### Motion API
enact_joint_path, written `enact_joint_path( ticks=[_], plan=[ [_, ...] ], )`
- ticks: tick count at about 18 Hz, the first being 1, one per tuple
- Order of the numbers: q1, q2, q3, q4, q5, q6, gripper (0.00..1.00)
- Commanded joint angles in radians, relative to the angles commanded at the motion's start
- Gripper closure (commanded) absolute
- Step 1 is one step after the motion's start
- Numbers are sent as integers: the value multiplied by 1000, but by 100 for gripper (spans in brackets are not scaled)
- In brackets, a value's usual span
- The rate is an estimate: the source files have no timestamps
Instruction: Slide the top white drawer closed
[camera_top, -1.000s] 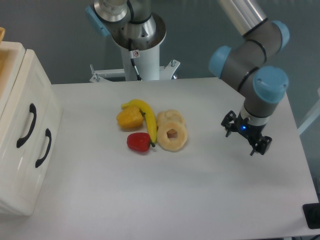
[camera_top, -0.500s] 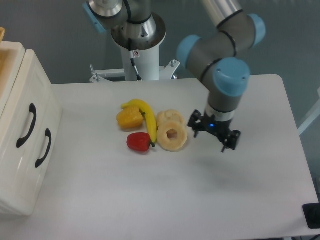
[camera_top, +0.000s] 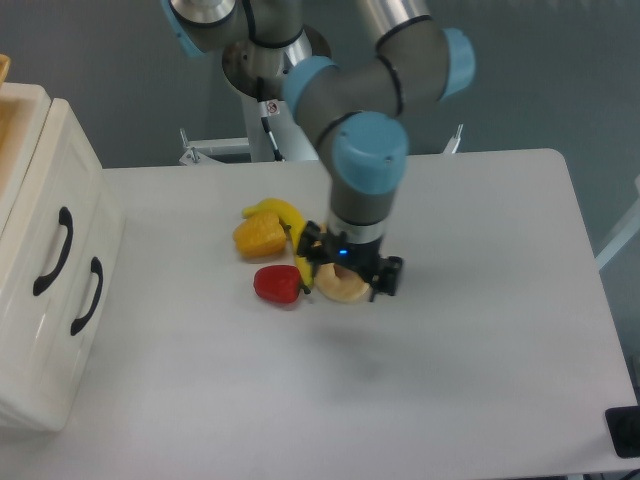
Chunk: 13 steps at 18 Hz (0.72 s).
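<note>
— Two drawers are at the left side of the bench (camera_top: 300, 400), yes?

— Yes. The lower drawer (camera_top: 85, 300) is nearer, and the top white drawer (camera_top: 50, 215) is above it, at the left edge. Each one has a black curved handle. I cannot tell how far the top one stands out.

— Where is the claw (camera_top: 349, 268)?

— It hangs over the middle of the bench, well apart from the drawers. Its fingers stand apart and grasp nothing. It partly hides a pale ring (camera_top: 337, 289). Beside it lie a red fruit (camera_top: 277, 284), a banana (camera_top: 288, 220) and an orange piece (camera_top: 259, 238).
</note>
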Motion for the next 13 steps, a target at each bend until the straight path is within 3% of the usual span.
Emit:
enact_joint_path(
  ticks=[6,13],
  plan=[
    [-81,29,8,-41,-39,-101,0],
    [-166,31,22,-46,-37,-268,0]
  ],
)
